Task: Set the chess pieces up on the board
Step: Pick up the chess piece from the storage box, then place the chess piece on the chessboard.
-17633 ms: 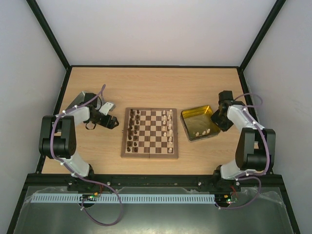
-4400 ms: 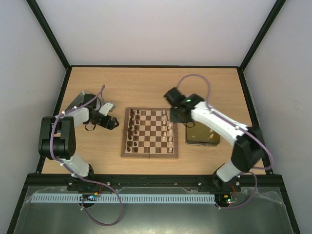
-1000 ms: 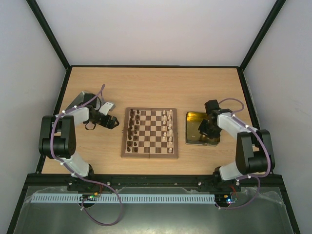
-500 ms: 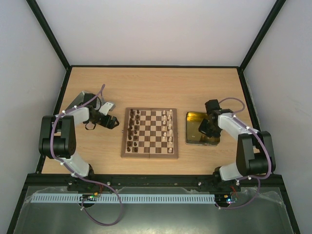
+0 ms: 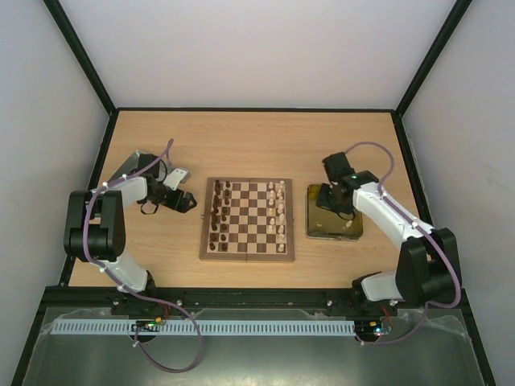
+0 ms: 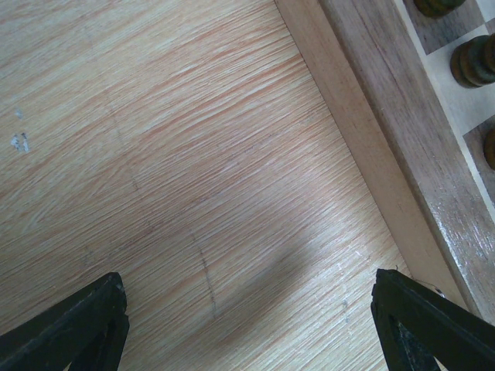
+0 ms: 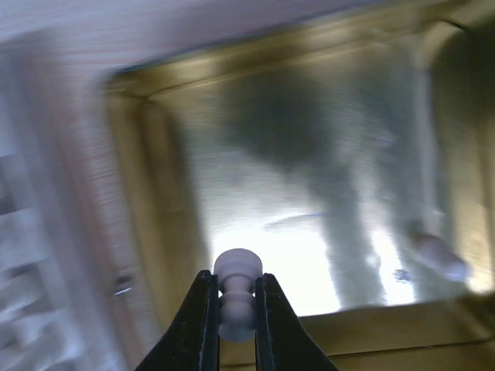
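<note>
The board [image 5: 246,257] lies mid-table, with dark brown chess pieces [image 5: 219,213] in its left columns and cream ones [image 5: 280,211] in its right columns. My right gripper [image 5: 331,198] hovers over the gold tray [image 5: 315,229], shut on a cream chess piece [image 7: 236,265] that is pinched at its waist between the fingertips [image 7: 206,287]. In the right wrist view this gripper [image 7: 233,278] hangs above the tray floor [image 7: 271,154]. Another cream piece [image 7: 439,255] lies near the tray's corner. My left gripper [image 5: 185,201] rests open on the table left of the board, its jaws [image 6: 246,309] wide apart over bare wood.
The board's brown border [image 6: 371,100] runs close to the left gripper's right finger [image 6: 425,325], with dark pieces [image 6: 473,60] just beyond it. The tray stands right of the board. Black frame rails edge the table.
The right gripper has shut on a cream piece in the tray and moved up and left toward the tray's far-left side. The left arm has not moved.
</note>
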### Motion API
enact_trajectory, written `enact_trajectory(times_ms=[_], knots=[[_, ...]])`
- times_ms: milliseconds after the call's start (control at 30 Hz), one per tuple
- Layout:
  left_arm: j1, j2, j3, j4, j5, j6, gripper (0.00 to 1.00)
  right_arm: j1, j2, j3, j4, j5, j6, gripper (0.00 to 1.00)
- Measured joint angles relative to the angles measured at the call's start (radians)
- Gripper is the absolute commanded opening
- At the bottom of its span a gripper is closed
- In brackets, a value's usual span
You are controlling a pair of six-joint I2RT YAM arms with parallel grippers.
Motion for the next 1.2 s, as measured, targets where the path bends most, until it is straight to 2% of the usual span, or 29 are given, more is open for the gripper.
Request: enact_trajectory(times_ms=[267, 433, 633, 767, 1200], knots=[[0.0, 0.0, 0.0, 0.0, 0.0, 0.0, 0.87, 0.338, 0.003, 0.249, -0.117, 0.056, 0.026, 0.02], [0.0, 0.0, 0.0, 0.0, 0.0, 0.0, 0.87, 0.514, 0.047, 0.309, -0.167, 0.068, 0.066, 0.02], [0.0, 0.0, 0.0, 0.0, -0.001, 0.0, 0.87, 0.686, 0.18, 0.333, -0.187, 0.086, 0.095, 0.02], [0.0, 0.0, 0.0, 0.0, -0.001, 0.0, 0.87, 0.709, 0.233, 0.331, -0.187, 0.087, 0.11, 0.02], [0.0, 0.0, 0.0, 0.0, -0.001, 0.0, 0.87, 0.709, 0.256, 0.266, -0.151, 0.062, 0.131, 0.04]])
